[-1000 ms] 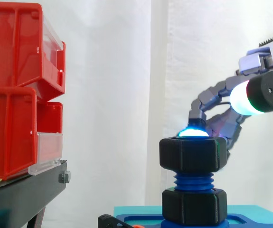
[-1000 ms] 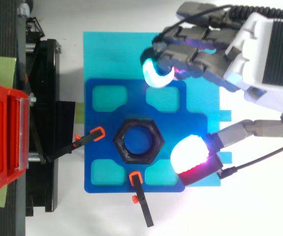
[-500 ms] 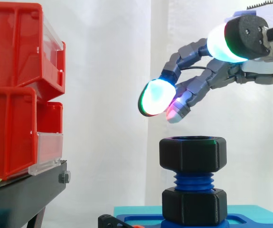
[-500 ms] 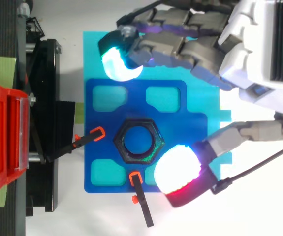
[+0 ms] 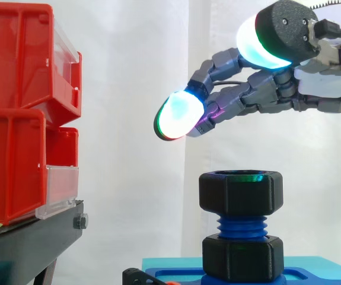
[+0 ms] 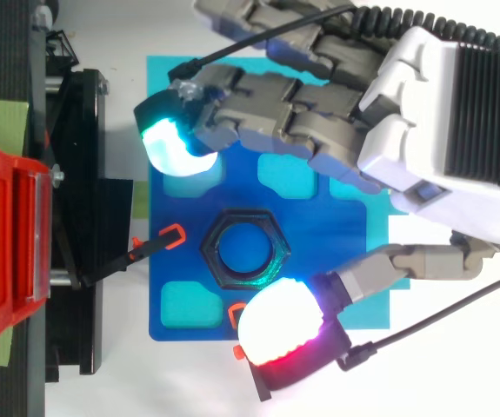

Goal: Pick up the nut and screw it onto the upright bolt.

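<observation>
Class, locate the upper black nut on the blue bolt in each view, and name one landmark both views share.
Side view: upper nut low, right of centre, atop the blue bolt.
Top view: upper nut as a hexagonal ring mid-picture, over the blue plate.
Shared landmark: red bins at the left edge.

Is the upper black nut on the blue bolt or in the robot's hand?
On the bolt: the nut sits on its blue threads; the open hand hovers above.
</observation>
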